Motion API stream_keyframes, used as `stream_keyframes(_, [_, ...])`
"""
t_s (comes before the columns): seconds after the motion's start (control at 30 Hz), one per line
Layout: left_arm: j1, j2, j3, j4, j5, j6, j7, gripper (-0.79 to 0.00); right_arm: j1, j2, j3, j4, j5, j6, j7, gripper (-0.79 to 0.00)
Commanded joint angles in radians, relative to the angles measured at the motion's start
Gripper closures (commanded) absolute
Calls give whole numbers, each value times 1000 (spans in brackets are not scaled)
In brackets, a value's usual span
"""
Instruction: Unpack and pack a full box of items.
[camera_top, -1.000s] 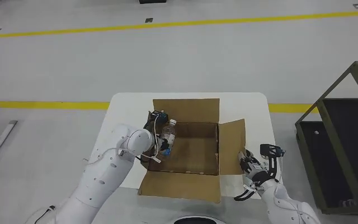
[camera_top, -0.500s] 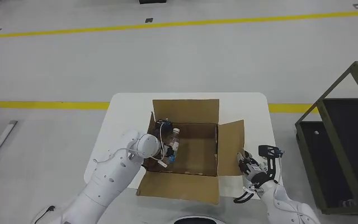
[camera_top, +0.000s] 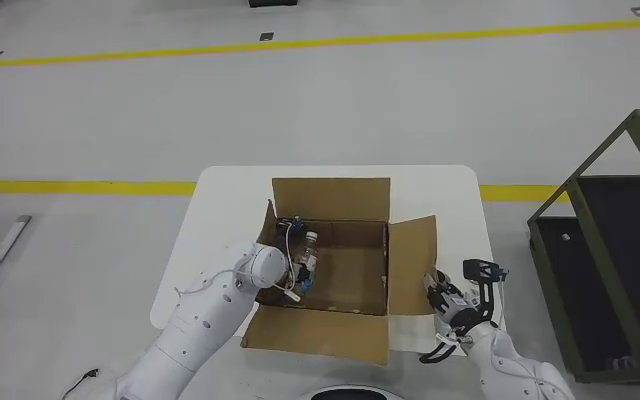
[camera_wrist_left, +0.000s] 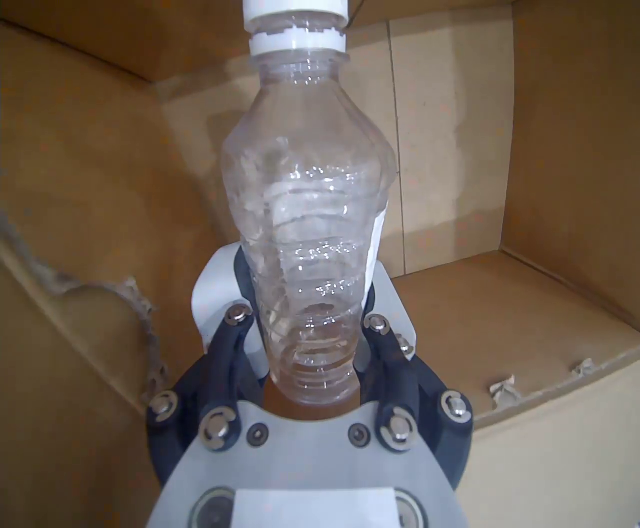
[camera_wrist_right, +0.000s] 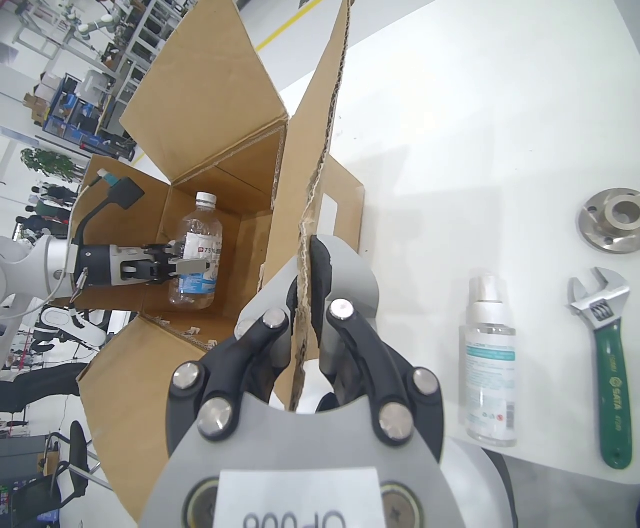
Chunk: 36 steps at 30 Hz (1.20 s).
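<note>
An open cardboard box (camera_top: 350, 278) stands in the middle of the white table. My left gripper (camera_top: 296, 263) is inside it by the left wall, shut on the lower body of a clear plastic bottle (camera_top: 306, 256) with a white cap. The left wrist view has the bottle (camera_wrist_left: 310, 210) clamped between the pads of that gripper (camera_wrist_left: 305, 295), above the box floor. My right gripper (camera_wrist_right: 306, 272) is shut on the torn edge of the box's right flap (camera_wrist_right: 320, 125). From my left gripper the bottle (camera_wrist_right: 197, 250) hangs upright in the box.
On the table beside my right gripper lie a small spray bottle (camera_wrist_right: 489, 360), a green-handled wrench (camera_wrist_right: 607, 360) and a metal flange (camera_wrist_right: 612, 220). A green metal rack (camera_top: 590, 200) stands to the right of the table (camera_top: 440, 190).
My left arm has carried the bottle from over the box's left edge down and inward into the box. The right gripper has kept its hold on the flap.
</note>
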Motion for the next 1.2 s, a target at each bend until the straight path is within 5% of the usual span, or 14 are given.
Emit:
stream_keyframes(0.0, [-11,-10,22,19,0,10,11,0,-2,0,1,-1,2,-1,0,0])
stream_keyframes(0.4, [-80,-59,95,160,-24,77,-33,0,-16,2,10,-6,6,-2,-9,0])
stream_keyframes(0.43, [-81,-61,98,163,-25,79,-32,-92,-17,3,10,-5,7,-2,-8,0])
stream_keyframes(0.47, [-82,-63,100,167,-26,81,-34,-332,-17,3,10,-5,8,-1,-9,0])
stream_keyframes(0.5, [-83,-65,102,170,-26,83,-34,-785,-17,3,10,-6,8,0,-9,0])
stream_keyframes(0.9, [-78,-61,81,128,23,100,-54,-785,-17,4,13,-5,12,4,-6,0])
stream_keyframes(1.17, [-24,-23,2,-67,112,63,-69,-785,-5,7,27,0,14,5,-2,0])
